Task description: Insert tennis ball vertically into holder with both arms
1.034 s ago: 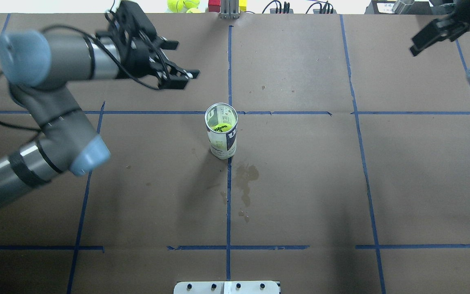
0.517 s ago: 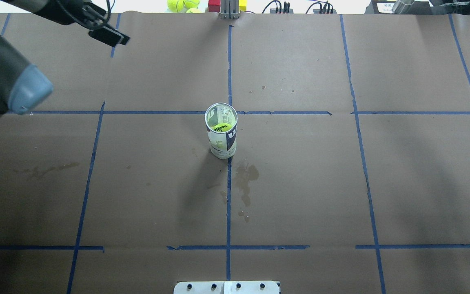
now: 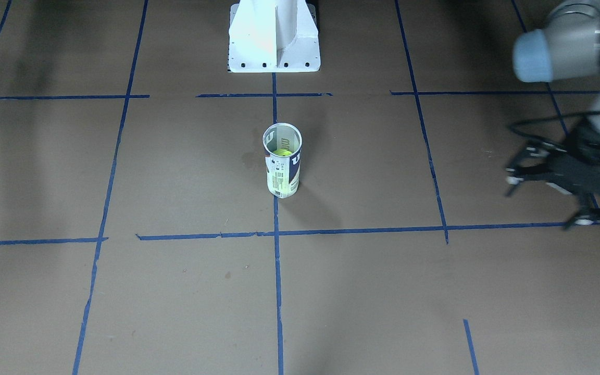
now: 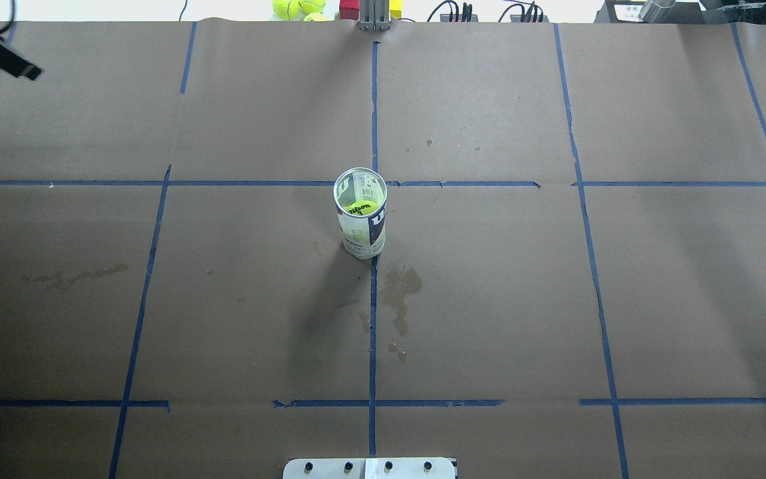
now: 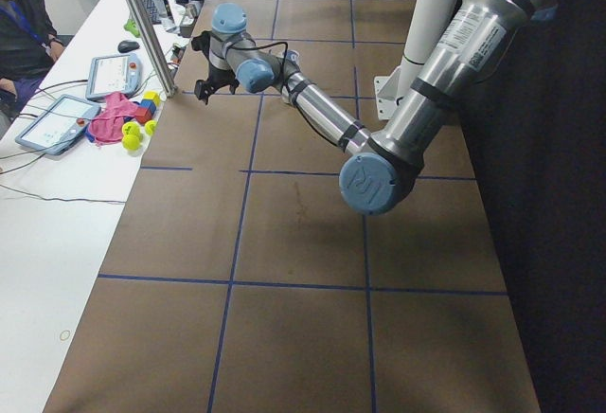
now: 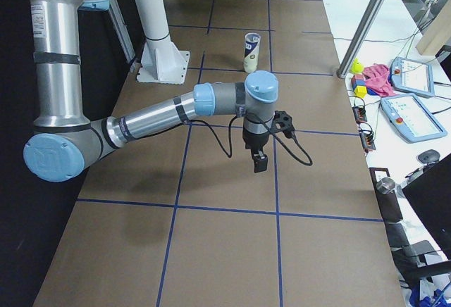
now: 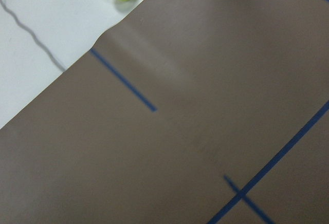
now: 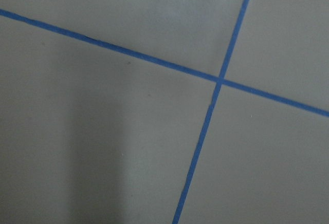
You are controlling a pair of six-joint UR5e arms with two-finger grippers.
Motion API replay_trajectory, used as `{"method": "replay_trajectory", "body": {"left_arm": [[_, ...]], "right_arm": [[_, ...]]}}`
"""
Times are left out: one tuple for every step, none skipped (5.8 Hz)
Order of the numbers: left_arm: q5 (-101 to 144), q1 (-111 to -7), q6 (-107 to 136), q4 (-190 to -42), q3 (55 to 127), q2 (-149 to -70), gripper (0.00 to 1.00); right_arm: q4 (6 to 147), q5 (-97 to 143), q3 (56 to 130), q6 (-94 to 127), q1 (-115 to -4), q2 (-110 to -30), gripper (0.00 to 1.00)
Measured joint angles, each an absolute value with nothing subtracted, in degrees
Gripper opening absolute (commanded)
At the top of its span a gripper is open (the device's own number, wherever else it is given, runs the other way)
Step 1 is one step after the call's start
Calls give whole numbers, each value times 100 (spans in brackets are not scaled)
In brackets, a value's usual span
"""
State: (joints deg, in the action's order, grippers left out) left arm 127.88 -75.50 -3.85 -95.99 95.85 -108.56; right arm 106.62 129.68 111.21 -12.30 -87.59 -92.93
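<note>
- We count one holder [image 4: 362, 219] on the table.
- We see one tennis ball [image 4: 358, 207] inside it, and three loose balls [image 5: 131, 130] at the table's edge.
- There are two arms, the left arm [image 5: 322, 115] and the right arm [image 6: 151, 120].
- We count two grippers, the left gripper [image 3: 547, 200] and the right gripper [image 6: 259, 160].
- We see one white pedestal base [image 3: 274, 36].
- We count two tablets [image 5: 55, 121], one pink cloth [image 5: 109, 117] and one person [image 5: 24, 25].

Showed matt brown paper [image 4: 489, 299], creased and stained, gridded with smooth blue tape [image 4: 373, 100]. Presented a holder [image 4: 364, 233] of clear glossy plastic with a printed label, around a felted tennis ball [image 4: 358, 207]. Featured left arm [image 5: 445, 62] and right arm [image 6: 60, 60] in satin silver metal, and a pedestal [image 3: 258, 36] in glossy white paint.
</note>
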Motion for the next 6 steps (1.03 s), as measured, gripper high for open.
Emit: {"method": "replay_trajectory", "body": {"left_arm": [[12827,-7975,-390,-9558,9410,-10322,100],[12834,-8342,-396,-9579,9204,-9862,100],[12825,-8579,-400,-9600,9016,-9390,100],[12823,-8722,-368,-9552,8921,-9004,100],[12840,-8808,-360,-9494,8918,-8789,100],[12856,-8839,-359,-9468,8963,-8668,100]], "right_arm": [[10661,12962,11039,-1213,-8856,-9519,100],[10661,12965,10934,-1198,-8907,-9635,100],[10661,12976,10759,-1193,-8929,-9684,100],[10661,12988,10550,-1194,-8935,-9686,100],[10568,12993,10431,-1195,-8938,-9686,100],[10377,12994,10341,-1193,-8936,-9694,100]]}}
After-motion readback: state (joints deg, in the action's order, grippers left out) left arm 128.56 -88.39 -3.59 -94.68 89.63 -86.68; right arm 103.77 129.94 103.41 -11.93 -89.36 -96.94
